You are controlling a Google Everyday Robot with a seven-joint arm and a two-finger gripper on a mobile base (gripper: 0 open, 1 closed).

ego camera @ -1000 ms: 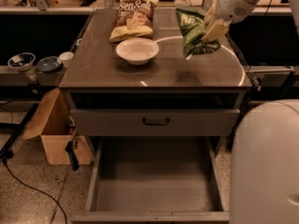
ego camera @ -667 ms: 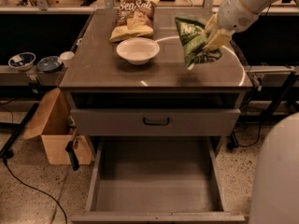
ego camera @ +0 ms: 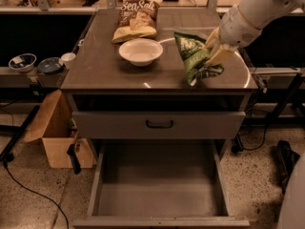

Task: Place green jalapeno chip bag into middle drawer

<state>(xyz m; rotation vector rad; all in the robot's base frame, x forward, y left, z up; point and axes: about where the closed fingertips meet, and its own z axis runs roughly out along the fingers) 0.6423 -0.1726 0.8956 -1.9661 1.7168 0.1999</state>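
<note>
Green and crinkly, the green jalapeno chip bag (ego camera: 194,57) hangs at upper right, over the tabletop (ego camera: 105,68), its side pinched fast in the gripper (ego camera: 215,51). It looks light, floppy and slick; a seam edge seems the surest hold. The middle drawer (ego camera: 157,192) gapes at bottom centre.

light: dim, warm, from overhead | glare: pale arc along the right rim of the tabletop (ego camera: 100,66), small spot near its front edge | sheen: green jalapeno chip bag (ego camera: 194,57), pinched by the gripper (ego camera: 214,51) above the table's right side | shadow: black gap under the tabletop; middle drawer (ego camera: 157,194) floor flat grey
</note>
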